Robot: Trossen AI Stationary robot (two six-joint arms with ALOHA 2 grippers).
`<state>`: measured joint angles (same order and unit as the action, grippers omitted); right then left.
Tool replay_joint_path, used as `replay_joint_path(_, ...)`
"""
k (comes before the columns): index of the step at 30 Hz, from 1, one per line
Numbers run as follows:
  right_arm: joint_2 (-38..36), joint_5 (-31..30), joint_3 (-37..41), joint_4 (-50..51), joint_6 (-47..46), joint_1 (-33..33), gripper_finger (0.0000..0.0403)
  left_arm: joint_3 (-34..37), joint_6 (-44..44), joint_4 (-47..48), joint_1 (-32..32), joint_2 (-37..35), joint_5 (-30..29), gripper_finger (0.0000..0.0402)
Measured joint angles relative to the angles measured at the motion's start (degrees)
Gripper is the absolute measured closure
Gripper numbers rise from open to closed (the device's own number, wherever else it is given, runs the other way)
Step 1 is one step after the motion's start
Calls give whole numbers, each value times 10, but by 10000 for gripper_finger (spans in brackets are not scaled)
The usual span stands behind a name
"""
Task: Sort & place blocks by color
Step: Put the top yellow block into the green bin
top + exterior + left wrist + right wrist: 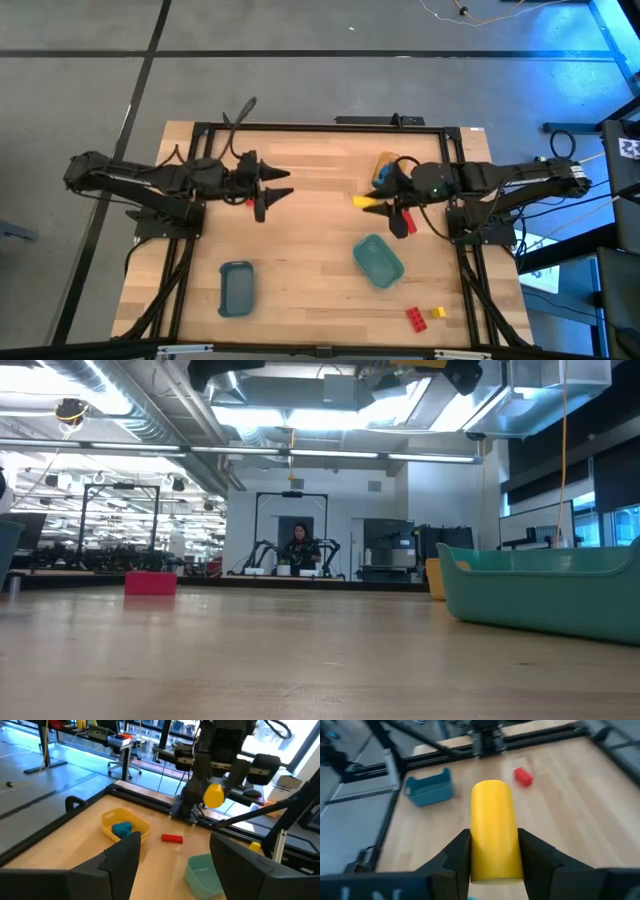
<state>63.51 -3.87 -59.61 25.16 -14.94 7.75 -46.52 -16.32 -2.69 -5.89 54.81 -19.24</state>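
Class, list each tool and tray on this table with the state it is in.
left tool: open, empty
right tool: shut on yellow block
yellow tray: holds a blue block
teal tray: empty
slate-blue tray: empty

Three trays (378, 260) (yellow, teal, slate-blue) — six blocks (414, 318) — two arms (150, 178).
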Motion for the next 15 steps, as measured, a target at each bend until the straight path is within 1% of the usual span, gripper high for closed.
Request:
replay_joint_path(1,0,6,8,-3,-12,5,275,6,0,-15,-5,4,-4,171)
replay_joint_path(4,0,14,38,-4,-53,24,275,32,-7,-98,-10,8,-12,171)
replay_joint_path(6,0,23,68,-31,-91,39,275,47,-10,-141,-10,8,-14,171)
replay_joint_path(8,0,26,100,-65,-140,59,275,50,-11,-157,-9,8,-17,171)
replay_joint_path(10,1,26,129,-89,-197,81,275,50,-11,-157,-6,8,-34,171)
replay_joint_path(13,5,19,163,-91,-291,117,275,51,-11,-157,1,8,-55,171)
replay_joint_path(15,8,0,181,-88,-346,143,275,51,-11,-159,7,8,-54,171)
